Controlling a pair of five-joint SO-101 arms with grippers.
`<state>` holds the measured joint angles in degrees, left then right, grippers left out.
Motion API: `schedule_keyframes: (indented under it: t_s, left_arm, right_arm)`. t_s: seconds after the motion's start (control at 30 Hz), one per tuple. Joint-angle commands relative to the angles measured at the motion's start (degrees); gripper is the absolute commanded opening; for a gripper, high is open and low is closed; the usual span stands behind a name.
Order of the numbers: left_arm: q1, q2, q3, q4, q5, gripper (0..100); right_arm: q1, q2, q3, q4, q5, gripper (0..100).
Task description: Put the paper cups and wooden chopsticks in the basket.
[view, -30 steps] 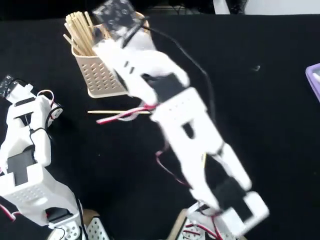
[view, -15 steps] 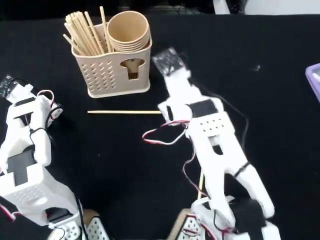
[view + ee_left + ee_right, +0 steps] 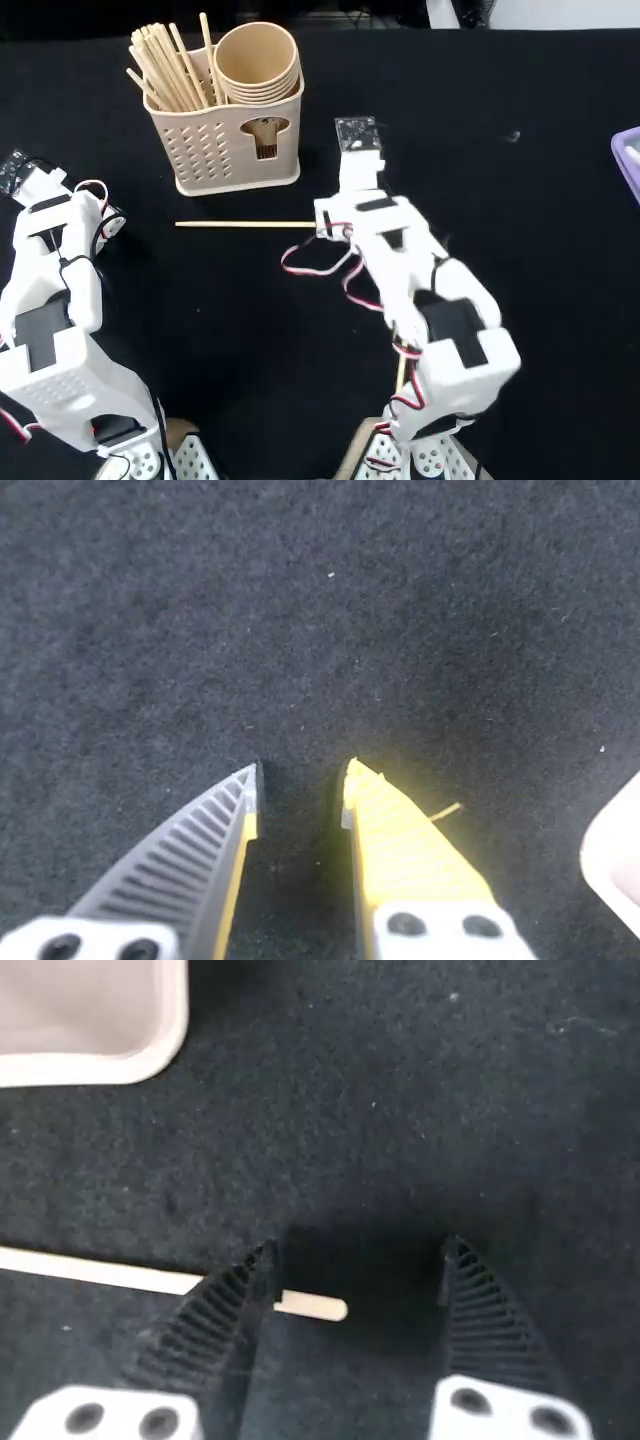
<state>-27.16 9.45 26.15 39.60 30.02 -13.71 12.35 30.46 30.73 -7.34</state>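
A chopstick (image 3: 245, 224) lies just before the basket (image 3: 215, 150).

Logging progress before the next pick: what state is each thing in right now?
basket, upright on the table, partly filled.
paper cups, nested in a stack, standing in the basket.
bundled chopsticks, standing on end in the basket.
loose chopstick, lying flat on the table, outside the basket.
left hand, open, empty.
right hand, open, over the loose chopstick's end, not gripping.

White arms (image 3: 62, 290) carry black servos (image 3: 452, 325) and red-and-white cables (image 3: 318, 268). Left gripper (image 3: 300, 770): grey and yellow ribbed fingers (image 3: 400, 850). Right gripper (image 3: 360, 1248): black.
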Motion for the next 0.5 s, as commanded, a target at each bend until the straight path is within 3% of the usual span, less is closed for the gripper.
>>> schedule_keyframes:
  t_s: [0.0,0.13,0.33,0.47]
  left_arm:
    - [1.5,0.0,-0.5,-0.6,0.5,15]
    - [1.5,0.0,-0.5,-0.6,0.5,15]
    - [1.4,0.0,-0.4,-0.6,0.5,15]
    - [1.4,0.0,-0.4,-0.6,0.5,15]
  right_arm:
    - [-1.0,0.4,-7.0,10.4,-0.4,25.4]
    - [-1.6,0.4,-9.3,21.3,0.1,24.4]
    - [-2.5,0.3,-8.2,24.6,8.0,9.5]
    - [-3.6,-1.5,-8.0,29.8,12.6,12.9]
